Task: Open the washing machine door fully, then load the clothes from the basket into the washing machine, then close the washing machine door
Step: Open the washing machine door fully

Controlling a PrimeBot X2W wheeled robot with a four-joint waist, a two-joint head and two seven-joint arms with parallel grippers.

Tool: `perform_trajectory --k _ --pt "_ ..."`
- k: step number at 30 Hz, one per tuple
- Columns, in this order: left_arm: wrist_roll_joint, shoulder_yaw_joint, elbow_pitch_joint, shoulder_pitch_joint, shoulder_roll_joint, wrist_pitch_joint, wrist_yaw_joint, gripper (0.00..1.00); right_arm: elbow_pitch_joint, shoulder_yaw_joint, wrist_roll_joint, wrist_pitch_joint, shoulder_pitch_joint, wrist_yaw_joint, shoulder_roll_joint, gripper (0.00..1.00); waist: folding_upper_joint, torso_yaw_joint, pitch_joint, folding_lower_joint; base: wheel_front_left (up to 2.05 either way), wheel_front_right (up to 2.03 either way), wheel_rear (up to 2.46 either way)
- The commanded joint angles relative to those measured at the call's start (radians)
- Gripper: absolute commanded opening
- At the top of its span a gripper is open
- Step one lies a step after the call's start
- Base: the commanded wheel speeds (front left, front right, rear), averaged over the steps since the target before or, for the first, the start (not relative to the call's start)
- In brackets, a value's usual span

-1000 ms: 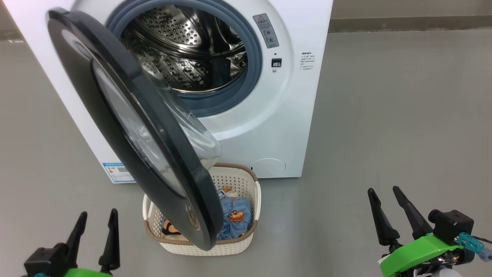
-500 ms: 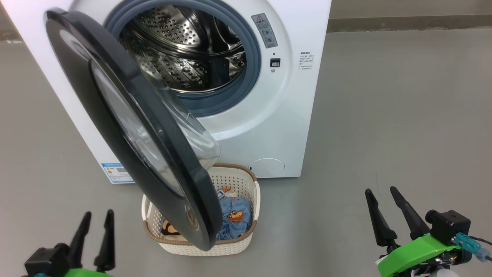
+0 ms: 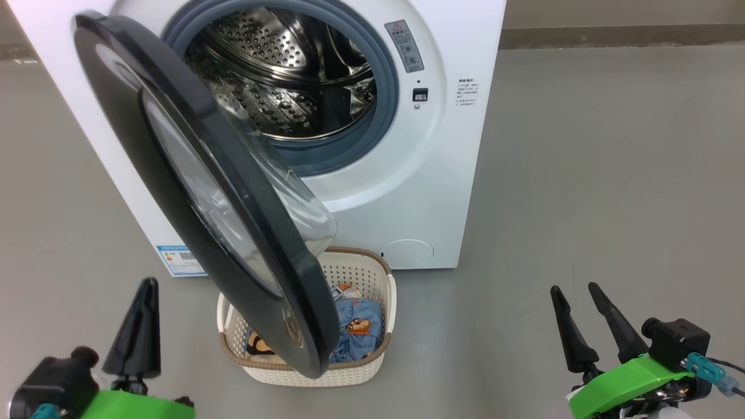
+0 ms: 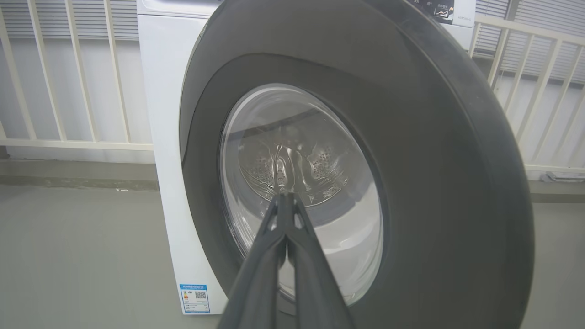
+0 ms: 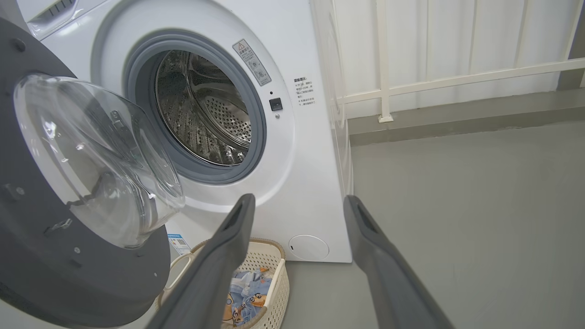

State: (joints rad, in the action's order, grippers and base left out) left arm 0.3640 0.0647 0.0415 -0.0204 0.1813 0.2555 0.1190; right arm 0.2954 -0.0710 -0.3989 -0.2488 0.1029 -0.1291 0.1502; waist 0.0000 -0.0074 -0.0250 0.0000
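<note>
Some light blue clothes (image 3: 356,333) printed with bear faces lie heaped in the basket (image 3: 355,270), which stands on the grey floor (image 3: 582,174) just in front of the washing machine (image 3: 448,174); the door (image 3: 174,186) stands partly open over the basket's left side, baring the steel drum (image 3: 273,70); the left gripper (image 3: 149,285), low at left, points at the door's glass with fingers pressed together on nothing; the right gripper (image 3: 574,289), low at right, has its fingers spread, touching nothing.
</note>
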Motion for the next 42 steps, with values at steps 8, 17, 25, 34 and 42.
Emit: perform_trajectory --k 8,17,25,34,42 --pt "-0.030 -0.010 -0.221 -0.080 0.033 -0.018 -0.002 0.00 -0.025 -0.021 0.011 -0.013 0.032 -0.002 -0.009 1.00 0.0000 -0.006 -0.006 0.0000 0.00 0.00 0.00" --pt "-0.019 0.125 -0.418 -0.098 0.003 -0.104 0.003 0.00 -0.028 -0.031 0.007 -0.013 0.034 -0.002 -0.018 1.00 0.0000 -0.035 -0.003 0.0000 0.00 0.00 0.00" --pt "0.018 0.242 -0.396 -0.089 -0.026 -0.131 0.007 0.00 -0.025 -0.047 0.008 -0.013 0.046 -0.002 -0.030 1.00 0.0000 -0.071 0.013 0.0000 0.00 0.00 0.00" --pt "0.072 0.307 -0.249 -0.086 -0.035 -0.112 0.009 0.00 -0.020 -0.059 0.013 -0.013 0.059 -0.002 -0.041 1.00 0.0000 -0.109 0.031 0.0000 0.00 0.00 0.00" --pt "0.118 0.327 -0.136 -0.103 -0.041 -0.089 0.010 0.00 -0.016 -0.069 0.017 -0.013 0.070 -0.002 -0.053 1.00 0.0000 -0.134 0.054 0.0000 0.00 0.00 0.00"
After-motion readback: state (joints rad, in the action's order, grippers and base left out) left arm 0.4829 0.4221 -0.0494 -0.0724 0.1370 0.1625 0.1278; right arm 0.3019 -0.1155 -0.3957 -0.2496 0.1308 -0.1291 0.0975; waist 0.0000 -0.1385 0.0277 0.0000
